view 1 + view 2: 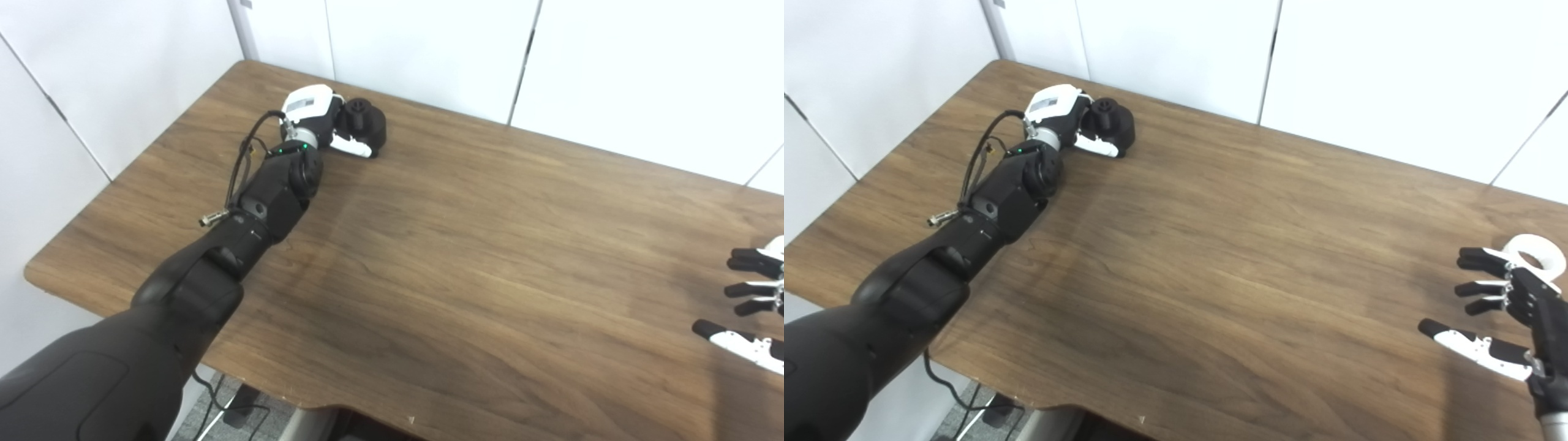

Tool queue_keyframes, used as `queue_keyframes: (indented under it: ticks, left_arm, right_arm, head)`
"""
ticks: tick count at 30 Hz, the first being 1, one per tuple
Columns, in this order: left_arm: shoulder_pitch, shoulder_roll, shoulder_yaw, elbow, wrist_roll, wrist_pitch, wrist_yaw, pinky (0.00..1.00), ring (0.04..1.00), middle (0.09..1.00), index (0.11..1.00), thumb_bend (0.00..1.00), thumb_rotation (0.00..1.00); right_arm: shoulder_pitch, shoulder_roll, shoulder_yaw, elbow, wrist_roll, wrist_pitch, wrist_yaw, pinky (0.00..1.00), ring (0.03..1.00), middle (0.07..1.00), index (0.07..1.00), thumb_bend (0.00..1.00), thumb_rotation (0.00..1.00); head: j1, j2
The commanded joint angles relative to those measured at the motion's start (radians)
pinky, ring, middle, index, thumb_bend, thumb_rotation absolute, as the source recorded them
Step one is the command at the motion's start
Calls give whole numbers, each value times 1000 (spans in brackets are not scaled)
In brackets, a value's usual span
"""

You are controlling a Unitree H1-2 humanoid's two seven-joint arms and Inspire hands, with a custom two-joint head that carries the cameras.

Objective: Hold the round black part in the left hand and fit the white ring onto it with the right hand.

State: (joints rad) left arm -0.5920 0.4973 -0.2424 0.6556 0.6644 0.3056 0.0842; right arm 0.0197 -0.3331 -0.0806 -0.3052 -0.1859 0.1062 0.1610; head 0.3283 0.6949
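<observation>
Black and long, the left arm in the left eye view stretches across the wooden surface (465,257) to its far left corner, where the left hand (327,122) lies with its fingers (354,146) curled around the round black part (365,121), which rests on the wood. Only the fingertips of the right hand (756,294) show at the right edge

In the right eye view the right hand hovers low near the right edge, fingers (1482,260) spread apart and holding nothing (thumb stretched out below). The white ring (1534,257) lies on the wood just behind them; whether they touch it is unclear
</observation>
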Motion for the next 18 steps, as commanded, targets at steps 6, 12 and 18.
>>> queue_keyframes:
  ticks: [6, 12, 18]
  left_arm:
    - [-33, 13, 16, 7, -21, -20, 33, 1000, 975, 892, 586, 914, 144]
    - [-21, 15, 22, 10, -36, -78, 89, 943, 935, 860, 486, 533, 65]
    - [-4, 27, 20, -11, -56, -163, 97, 840, 909, 848, 486, 525, 66]
  right_arm:
    - [-23, -29, -14, -38, 4, -13, -4, 476, 597, 729, 714, 704, 29]
    - [-26, -32, -10, -29, 6, -27, -6, 481, 593, 722, 713, 705, 24]
    - [-35, -31, -2, -28, 1, -18, -7, 486, 592, 722, 712, 705, 42]
  head:
    - [2, 2]
    - [7, 2]
    - [4, 5]
